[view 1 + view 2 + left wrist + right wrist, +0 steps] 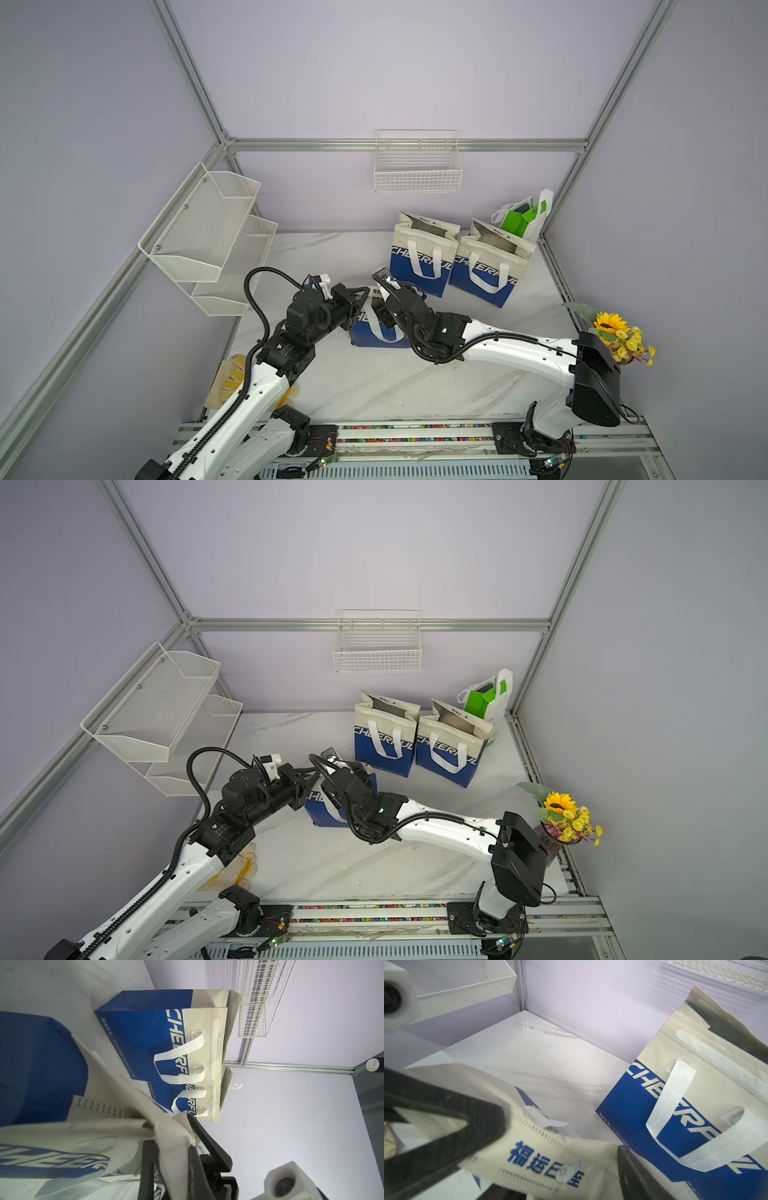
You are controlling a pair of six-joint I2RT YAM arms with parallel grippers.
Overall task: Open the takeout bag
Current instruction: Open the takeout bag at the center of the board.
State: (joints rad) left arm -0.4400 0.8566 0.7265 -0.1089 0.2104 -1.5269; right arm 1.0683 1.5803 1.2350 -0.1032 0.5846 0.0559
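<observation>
Blue-and-cream nonwoven takeout bag [360,333], bold white lettering, rumpled top edge.

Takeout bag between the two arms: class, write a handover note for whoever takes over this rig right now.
Left gripper: shut, pinching the cream top edge of the takeout bag.
Right gripper: jaws wide, cream flap lying between them, not clamped.
Position: takeout bag on the table between the arms; two matching bags stand open behind it.
Done: one edge gripped.
Left: probably close the right jaws on the flap, then pull the mouth apart.
</observation>
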